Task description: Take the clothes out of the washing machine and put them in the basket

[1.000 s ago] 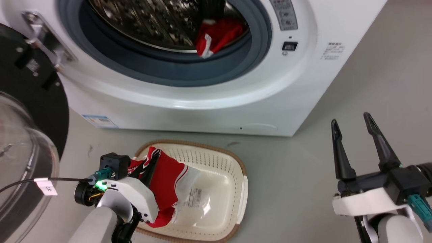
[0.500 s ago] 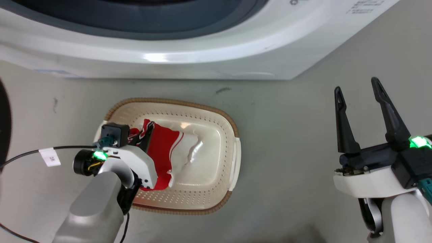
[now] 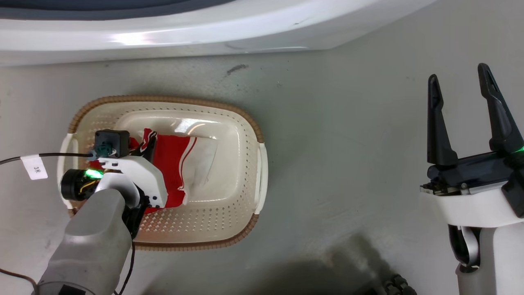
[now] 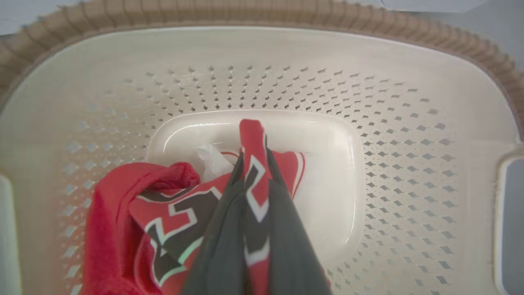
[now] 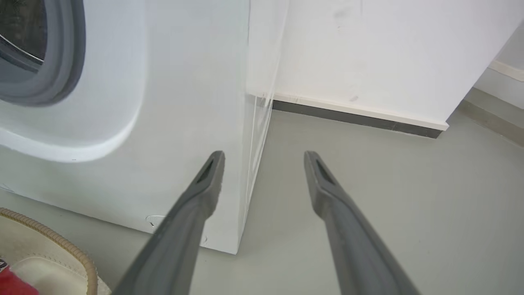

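Observation:
The cream basket [image 3: 163, 99] with its brown rim stands on the floor in front of the washing machine [image 3: 204, 37]. A red jersey with a white panel, one of the clothes [image 3: 174, 164], lies inside it. My left gripper [image 3: 148, 143] reaches into the basket and is shut on the jersey. In the left wrist view the gripper [image 4: 253, 164] pinches a red fold, with the clothes [image 4: 163, 205] bunched over the basket wall [image 4: 368, 102] and floor. My right gripper [image 3: 460, 86] hangs open over bare floor at the right. It points past the washing machine [image 5: 163, 102] corner, open and holding nothing [image 5: 264, 157].
Grey floor surrounds the basket. A tagged black cable [image 3: 35, 166] runs off my left wrist. A white wall with a dark baseboard [image 5: 356, 116] stands beyond the machine's right side. The basket's corner [image 5: 49, 237] shows at the right wrist view's lower left.
The head camera has tilted down, so the machine's port and the red garment in the drum have left the picture. My left gripper has sunk lower into the basket with the jersey.

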Robot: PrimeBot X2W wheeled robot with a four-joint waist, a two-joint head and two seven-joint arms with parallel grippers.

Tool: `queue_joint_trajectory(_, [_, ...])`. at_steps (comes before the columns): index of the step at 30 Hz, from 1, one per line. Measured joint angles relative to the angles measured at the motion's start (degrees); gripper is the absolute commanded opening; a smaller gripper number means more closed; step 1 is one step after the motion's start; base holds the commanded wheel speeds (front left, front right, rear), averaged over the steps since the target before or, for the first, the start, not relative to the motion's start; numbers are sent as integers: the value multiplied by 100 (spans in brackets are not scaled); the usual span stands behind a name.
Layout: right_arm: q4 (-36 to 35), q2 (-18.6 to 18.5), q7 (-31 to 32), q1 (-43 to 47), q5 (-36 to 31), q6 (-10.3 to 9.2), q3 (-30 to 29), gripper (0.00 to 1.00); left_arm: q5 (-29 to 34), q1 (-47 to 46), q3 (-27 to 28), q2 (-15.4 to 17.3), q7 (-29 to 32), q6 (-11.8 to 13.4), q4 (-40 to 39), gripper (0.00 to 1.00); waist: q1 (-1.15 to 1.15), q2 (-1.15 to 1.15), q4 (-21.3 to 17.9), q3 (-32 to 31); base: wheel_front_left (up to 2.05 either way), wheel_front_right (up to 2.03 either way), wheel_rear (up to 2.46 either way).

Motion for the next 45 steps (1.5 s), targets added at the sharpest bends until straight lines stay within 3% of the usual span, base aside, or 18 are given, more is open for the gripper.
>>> queue_joint_trajectory(5, [-1, 0, 0, 1, 47, 0, -26, 100, 1, -102, -65, -35, -7, 0, 250, 4, 0, 0, -105, 184, 0, 0, 0])
queue_joint_trajectory(7, [38, 0, 0, 1, 46, 0, -4, 100, 1, -105, -63, -42, -8, 0, 280, 98, 0, 0, -104, 192, 0, 0, 0])
queue_joint_trajectory(16, [285, 1, 0, -3, 66, 0, -19, 100, 78, 57, 99, -15, -23, 0, 136, 100, -1, 0, -13, -221, 0, 0, 0])
queue_joint_trajectory(23, [592, 2, 0, 73, 60, 0, -146, 100, 505, 625, 427, 123, -23, 13, -803, 100, -1, 0, 91, -902, 0, 0, 0])
queue_joint_trajectory(33, [946, 1, 0, 559, 154, 0, -286, 100, 1403, 1778, 1209, 145, -24, 238, -2628, 100, -2, 0, 220, -1979, 0, 0, 0])
queue_joint_trajectory(45, [1055, 1, 0, 854, 402, 0, -133, 100, 2045, 2160, 1501, 282, -23, 163, -3633, 100, -3, 0, -46, -2547, 0, 0, 0])
